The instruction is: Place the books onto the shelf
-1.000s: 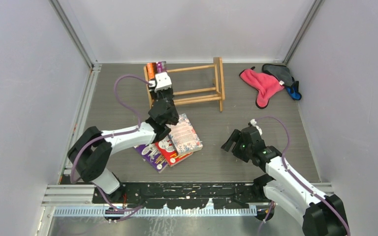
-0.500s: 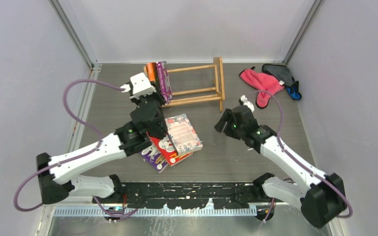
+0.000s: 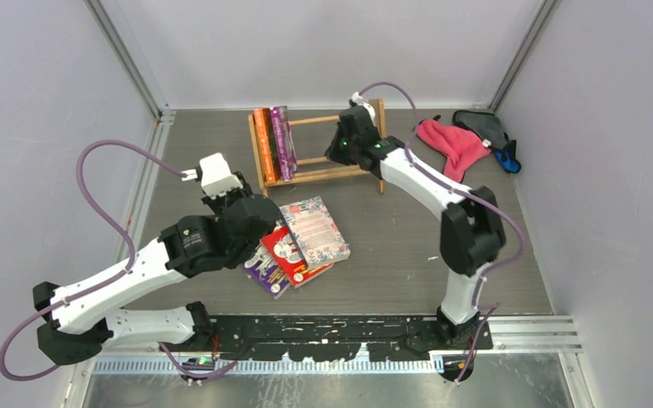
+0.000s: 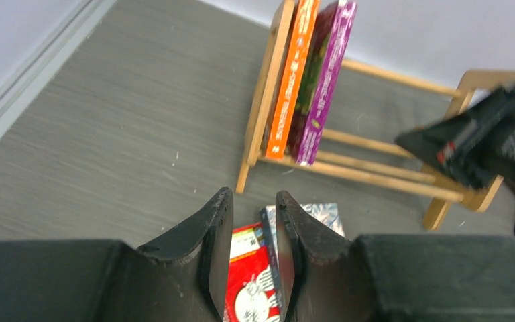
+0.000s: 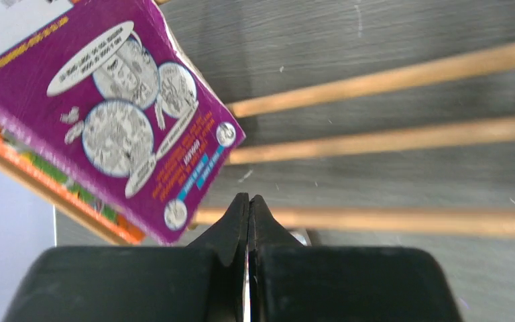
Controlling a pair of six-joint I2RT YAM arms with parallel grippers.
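left end effector (image 4: 253, 196) open just a crack, empty, near the book pile (image 3: 302, 242) mid-frame; right end effector (image 5: 249, 198) pinched closed on nothing, beside the purple book (image 5: 121, 114) on the shelf (image 5: 402, 139)

grey ribbed table (image 3: 408, 255). wooden shelf (image 3: 319, 176) at back centre, orange book (image 3: 262, 144) and purple book (image 3: 282, 143) upright at its left end. pile of books (image 3: 306, 238) lying mid-table. pink cloth (image 3: 451, 146), grey cloth (image 3: 481, 126) back right.

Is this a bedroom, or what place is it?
Probably a robot test booth: plain grey walls box in a table, a left arm and a right arm are bolted at its edge, and a shelf and books sit on it.
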